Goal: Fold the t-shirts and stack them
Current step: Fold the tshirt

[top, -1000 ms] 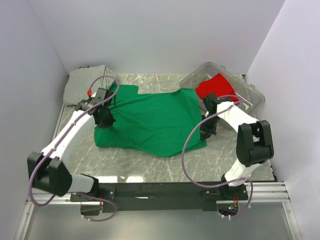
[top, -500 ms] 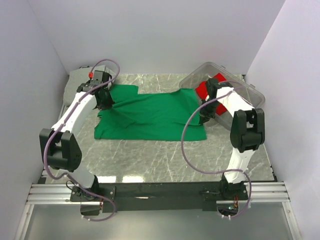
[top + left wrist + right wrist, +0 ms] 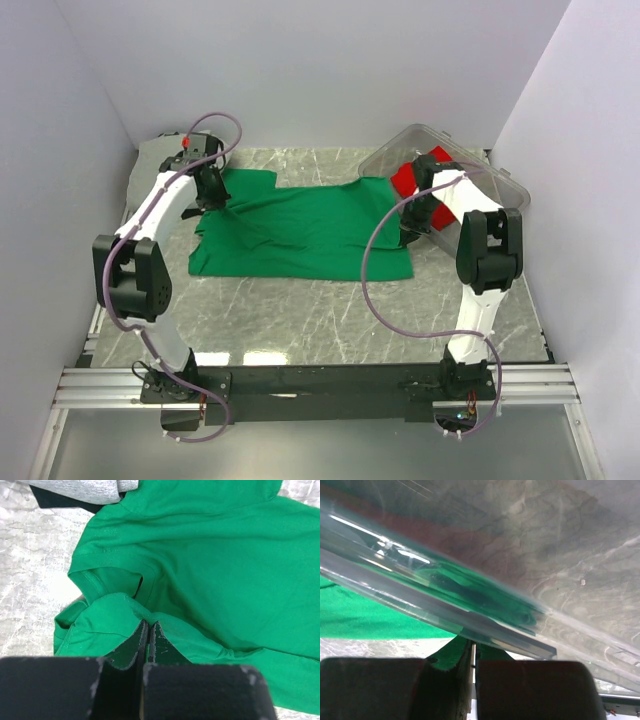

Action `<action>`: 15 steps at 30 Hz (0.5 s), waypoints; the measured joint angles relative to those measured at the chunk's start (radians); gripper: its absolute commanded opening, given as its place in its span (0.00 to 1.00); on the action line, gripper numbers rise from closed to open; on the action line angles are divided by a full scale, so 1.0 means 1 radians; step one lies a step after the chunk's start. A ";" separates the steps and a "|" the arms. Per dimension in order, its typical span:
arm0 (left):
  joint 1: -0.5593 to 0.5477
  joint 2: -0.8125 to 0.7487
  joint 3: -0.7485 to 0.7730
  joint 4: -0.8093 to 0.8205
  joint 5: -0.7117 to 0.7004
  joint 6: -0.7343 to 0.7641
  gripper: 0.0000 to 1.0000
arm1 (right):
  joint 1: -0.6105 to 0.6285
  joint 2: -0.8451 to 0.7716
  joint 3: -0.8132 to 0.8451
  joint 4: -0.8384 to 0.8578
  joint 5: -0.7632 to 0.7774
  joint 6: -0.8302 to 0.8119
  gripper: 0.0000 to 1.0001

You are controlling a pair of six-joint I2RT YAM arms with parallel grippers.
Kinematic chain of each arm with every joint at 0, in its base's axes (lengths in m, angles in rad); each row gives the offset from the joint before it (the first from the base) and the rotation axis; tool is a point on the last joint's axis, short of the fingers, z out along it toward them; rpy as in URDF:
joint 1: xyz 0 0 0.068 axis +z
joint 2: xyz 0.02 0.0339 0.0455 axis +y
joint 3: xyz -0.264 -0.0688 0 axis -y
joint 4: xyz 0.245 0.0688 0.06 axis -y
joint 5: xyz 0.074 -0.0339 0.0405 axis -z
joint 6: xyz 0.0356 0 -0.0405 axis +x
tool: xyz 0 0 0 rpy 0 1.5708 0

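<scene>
the left gripper point(image 3: 149, 626) is pinched together on a raised fold of the green t-shirt point(image 3: 300, 235), at the shirt's 10 o'clock corner. the right gripper point(image 3: 472, 647) is clamped on green cloth too, at the shirt's 3 o'clock edge, hard up against the wall of the clear plastic bin point(image 3: 445, 612). the bin sits at 2 o'clock on the table point(image 3: 330, 315), and the red t-shirt point(image 3: 408, 180) lies inside it. the grey t-shirt point(image 3: 160, 160) is bunched in the table's 10 o'clock corner, just beside the green sleeve. the green shirt spreads across the middle, its 6 o'clock edge straight. from that edge towards 6 o'clock the table is bare. the enclosure walls point(image 3: 60, 200) stand close at 9 and 3 o'clock.
</scene>
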 measured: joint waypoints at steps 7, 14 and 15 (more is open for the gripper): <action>0.001 0.053 0.026 0.001 -0.002 -0.001 0.05 | -0.005 0.013 0.021 0.000 -0.007 0.002 0.20; 0.003 0.089 0.090 0.027 0.021 -0.010 0.60 | -0.004 0.021 0.079 -0.013 -0.038 -0.003 0.71; 0.006 0.090 0.095 0.033 0.027 -0.013 0.61 | -0.004 0.017 0.079 -0.012 -0.045 -0.006 0.71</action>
